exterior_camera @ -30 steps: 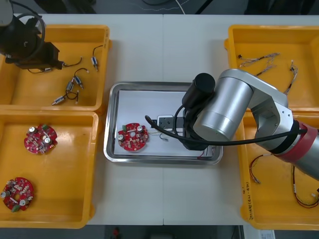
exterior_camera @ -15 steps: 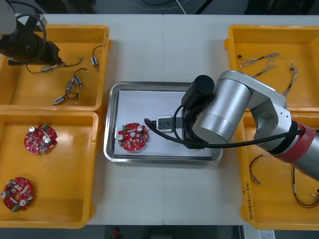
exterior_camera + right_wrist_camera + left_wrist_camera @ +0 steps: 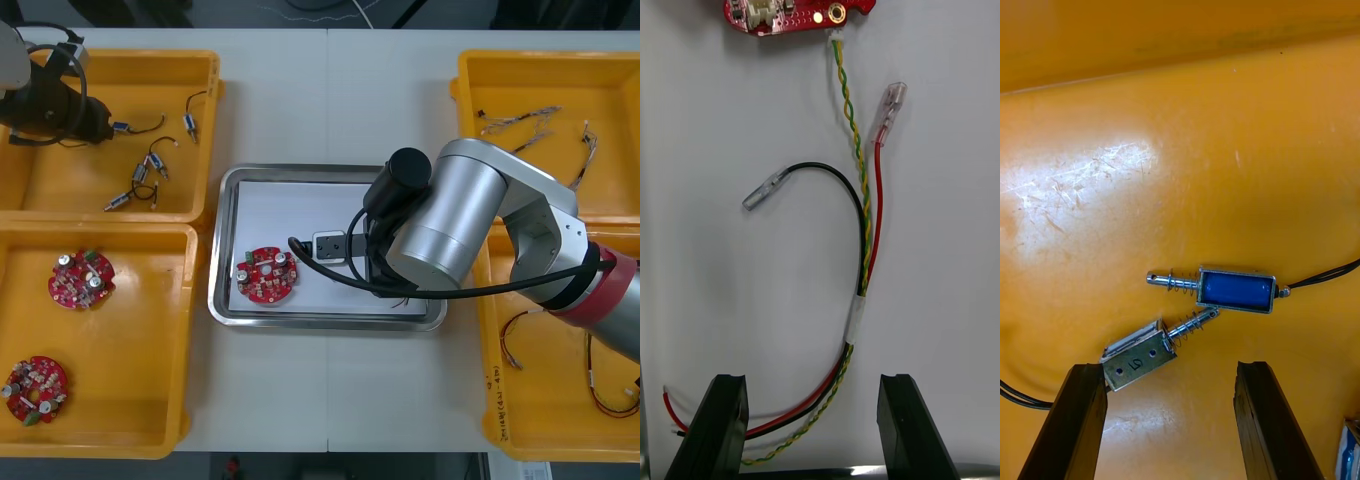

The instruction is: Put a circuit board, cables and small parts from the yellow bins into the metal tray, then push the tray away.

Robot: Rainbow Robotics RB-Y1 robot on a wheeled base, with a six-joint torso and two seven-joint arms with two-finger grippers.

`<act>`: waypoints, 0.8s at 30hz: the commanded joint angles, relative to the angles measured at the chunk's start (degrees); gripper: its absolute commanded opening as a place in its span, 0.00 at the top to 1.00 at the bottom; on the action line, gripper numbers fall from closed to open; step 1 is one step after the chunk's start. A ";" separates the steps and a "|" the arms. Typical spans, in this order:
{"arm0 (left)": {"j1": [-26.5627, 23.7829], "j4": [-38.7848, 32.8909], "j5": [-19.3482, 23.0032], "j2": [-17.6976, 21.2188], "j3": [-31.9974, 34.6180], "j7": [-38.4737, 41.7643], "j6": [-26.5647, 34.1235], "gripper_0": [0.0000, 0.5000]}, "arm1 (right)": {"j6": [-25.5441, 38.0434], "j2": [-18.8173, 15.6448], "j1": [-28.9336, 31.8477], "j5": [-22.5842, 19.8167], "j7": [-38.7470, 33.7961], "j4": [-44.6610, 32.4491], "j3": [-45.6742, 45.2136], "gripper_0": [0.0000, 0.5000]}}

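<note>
The shiny metal tray [image 3: 226,300], white inside, sits on the light desk [image 3: 330,100] between the yellow bins. A round red circuit board [image 3: 267,274] lies in its left half. The right arm [image 3: 460,225] reaches over the tray's right half. In the right wrist view the right gripper [image 3: 812,427] has its black fingers [image 3: 719,420] well apart, gripping nothing. Between them, flat on the white tray floor, lies a bundle of red, black and twisted yellow-green cables [image 3: 857,315] bound by a clear sleeve. The twisted strand runs up to a white connector at the board's edge. The red and black strands end in clear-capped tips, apart from each other.

The left arm [image 3: 45,100] is over the far-left yellow bin [image 3: 60,195], which holds several small metal parts with thin black leads. The left gripper [image 3: 1172,424] hangs above the bin floor, also spread open and holding nothing. Just ahead of its fingers lie a blue-bodied small metal part [image 3: 1235,289] and a silver small metal part marked 9 [image 3: 1139,358]. The silver one's spring end meets the blue one's body, and the silver one is just beside one finger.

The near-left yellow bin [image 3: 140,340] holds two more round red boards [image 3: 80,280]. The two right-hand yellow bins [image 3: 600,70] hold loose cables.
</note>
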 commanded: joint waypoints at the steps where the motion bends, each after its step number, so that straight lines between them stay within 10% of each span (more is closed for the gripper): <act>1: -3.06 0.44 0.15 2.44 -1.56 -5.05 -2.07 0.00 | 4.64 3.02 -1.82 0.44 1.80 -2.52 -5.69 0.00; 12: -2.97 4.13 1.29 2.35 -4.29 -6.37 -5.68 0.00 | 21.95 3.90 -1.82 1.41 1.18 -8.67 -16.06 0.00; 24: -1.83 5.89 2.26 2.26 -4.37 -8.04 -7.87 0.00 | 22.09 2.76 -1.82 0.53 0.74 -12.62 -30.91 0.00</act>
